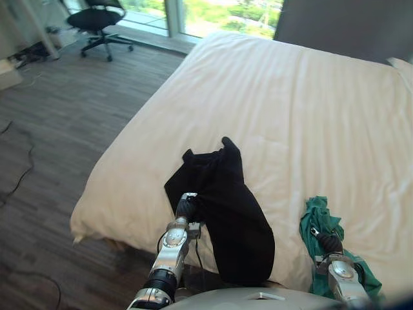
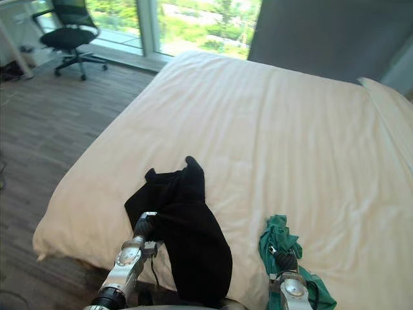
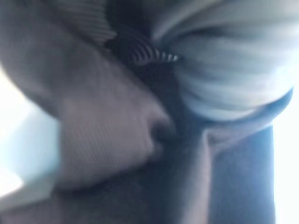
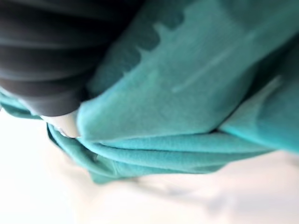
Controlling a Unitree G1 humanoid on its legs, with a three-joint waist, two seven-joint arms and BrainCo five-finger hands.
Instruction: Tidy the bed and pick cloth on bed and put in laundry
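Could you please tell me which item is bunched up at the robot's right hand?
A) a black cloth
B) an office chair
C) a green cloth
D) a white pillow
C: the green cloth is gathered at the right hand near the foot of the bed, while the black cloth hangs at the left hand.

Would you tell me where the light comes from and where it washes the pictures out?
Left eye view: daylight comes through the window beyond the bed. Right wrist view: the sheet beside the green cloth glares white. Left wrist view: white glare edges the black cloth.
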